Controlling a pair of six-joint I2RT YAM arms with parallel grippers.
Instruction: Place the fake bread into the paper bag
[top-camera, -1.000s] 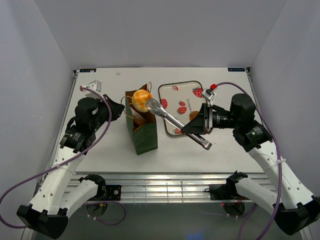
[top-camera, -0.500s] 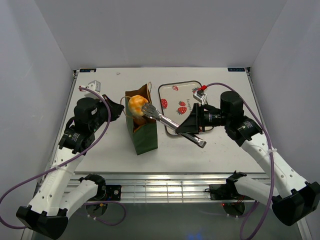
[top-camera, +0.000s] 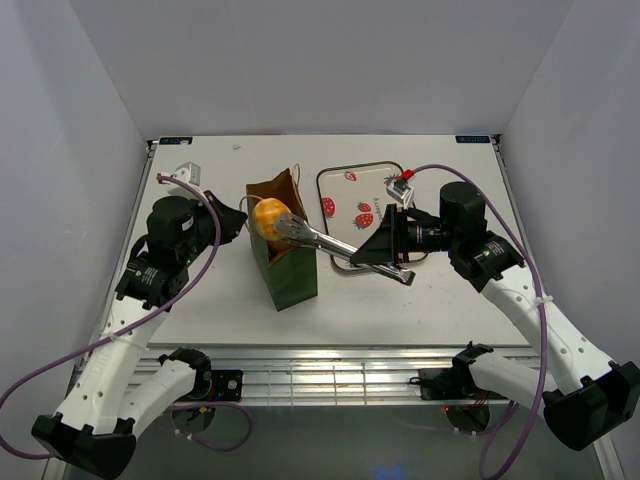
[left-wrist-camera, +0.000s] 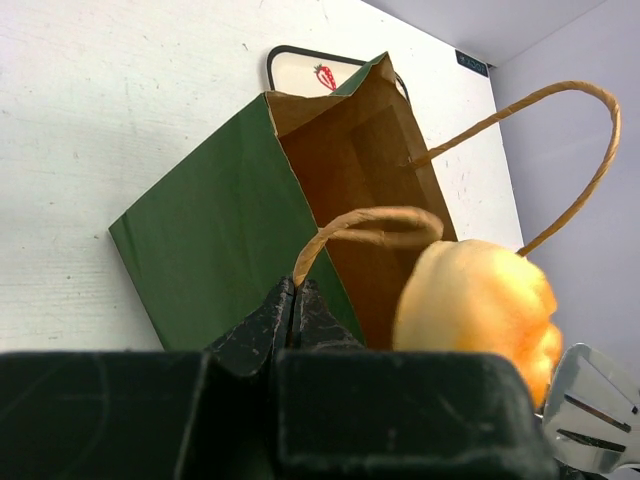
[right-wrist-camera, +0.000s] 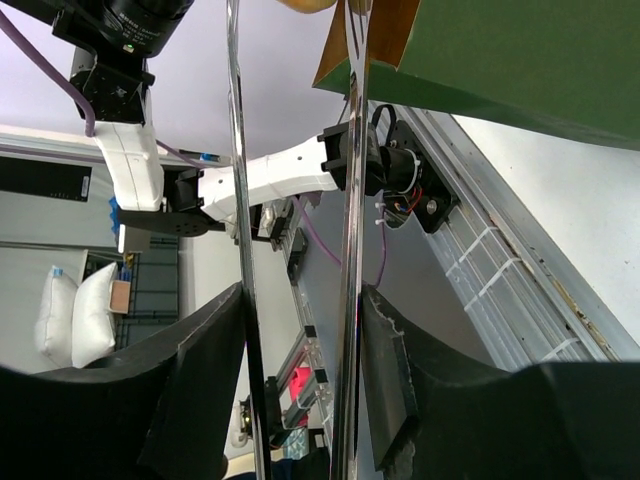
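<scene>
The dark green paper bag (top-camera: 286, 272) stands upright at centre left, its brown mouth open. My left gripper (top-camera: 238, 221) is shut on one tan loop handle (left-wrist-camera: 370, 222) of the bag (left-wrist-camera: 220, 235), right at the rim. My right gripper (top-camera: 386, 250) is about half open, with metal tongs (top-camera: 325, 238) between its fingers. The tongs grip the large oval orange bun (top-camera: 268, 216) right over the bag's mouth. The bun also shows in the left wrist view (left-wrist-camera: 475, 300), beside the handle. The right wrist view shows the two tong arms (right-wrist-camera: 350, 200) between my fingers (right-wrist-camera: 395, 350). The other pastries are hidden.
The white strawberry-printed tray (top-camera: 362, 190) lies right of the bag, partly behind my right gripper. A small white block (top-camera: 186, 170) sits on my left gripper's wrist. The enclosure walls stand on both sides.
My right gripper has carried the tongs and the orange bun a little leftward over the bag's mouth. The left gripper has kept hold of the handle.
</scene>
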